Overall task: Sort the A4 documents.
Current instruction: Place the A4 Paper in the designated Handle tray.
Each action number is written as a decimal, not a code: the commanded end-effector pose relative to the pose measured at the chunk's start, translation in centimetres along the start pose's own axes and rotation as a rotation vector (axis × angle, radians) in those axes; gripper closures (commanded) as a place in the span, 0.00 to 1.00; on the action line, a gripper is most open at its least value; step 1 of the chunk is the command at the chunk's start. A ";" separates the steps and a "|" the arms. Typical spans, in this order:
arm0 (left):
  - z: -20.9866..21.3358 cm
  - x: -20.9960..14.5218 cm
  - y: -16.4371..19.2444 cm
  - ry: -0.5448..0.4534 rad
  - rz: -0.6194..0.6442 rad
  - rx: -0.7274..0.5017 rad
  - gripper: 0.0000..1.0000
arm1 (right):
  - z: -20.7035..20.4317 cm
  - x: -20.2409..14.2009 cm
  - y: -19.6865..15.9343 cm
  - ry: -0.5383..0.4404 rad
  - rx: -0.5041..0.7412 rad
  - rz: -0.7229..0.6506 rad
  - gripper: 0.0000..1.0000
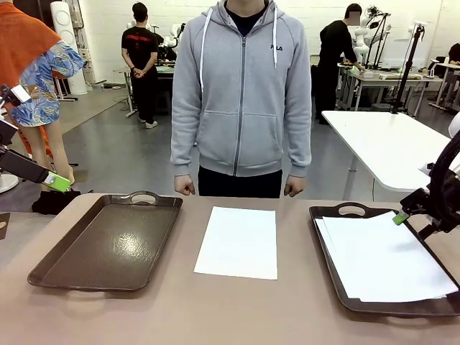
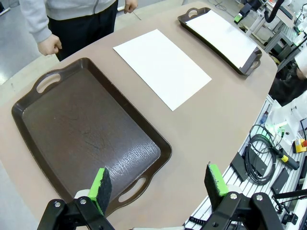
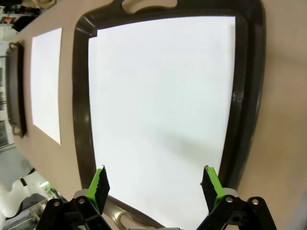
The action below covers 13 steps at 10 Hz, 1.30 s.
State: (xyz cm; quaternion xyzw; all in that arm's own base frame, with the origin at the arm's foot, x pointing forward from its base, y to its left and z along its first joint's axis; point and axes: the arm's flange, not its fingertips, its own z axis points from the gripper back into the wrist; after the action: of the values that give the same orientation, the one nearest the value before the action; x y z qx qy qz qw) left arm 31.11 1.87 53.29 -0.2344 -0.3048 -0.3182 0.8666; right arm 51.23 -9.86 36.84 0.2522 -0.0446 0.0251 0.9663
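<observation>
Right gripper (image 3: 154, 175), spread and empty, hangs over the sheets (image 3: 158, 105) in the tray (image 3: 250, 96) — pinch only the top one's edge.

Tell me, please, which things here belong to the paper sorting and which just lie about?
Job:
plain white A4 paper sheet
white paper stack
empty dark brown handled tray
matching tray holding stack

Lying about:
coiled black cable
white background table
</observation>
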 end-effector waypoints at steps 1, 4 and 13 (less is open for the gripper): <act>0.0 -0.1 0.2 -0.011 -0.009 -0.017 0.00 | 0.4 -0.9 1.7 -0.008 -0.074 0.003 0.00; 0.0 -0.1 0.2 -0.011 -0.009 -0.017 0.00 | 0.7 -0.7 3.0 -0.004 -0.092 0.037 0.00; 0.0 -0.1 0.2 -0.011 -0.009 -0.017 0.00 | 1.3 -0.2 2.6 -0.006 -0.061 0.055 0.00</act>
State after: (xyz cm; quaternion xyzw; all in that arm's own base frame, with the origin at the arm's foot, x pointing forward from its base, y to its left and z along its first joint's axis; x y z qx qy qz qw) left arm 31.11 1.87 53.29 -0.2344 -0.3048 -0.3182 0.8666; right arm 50.73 -8.26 39.13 0.2216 -0.0543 0.0495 0.9724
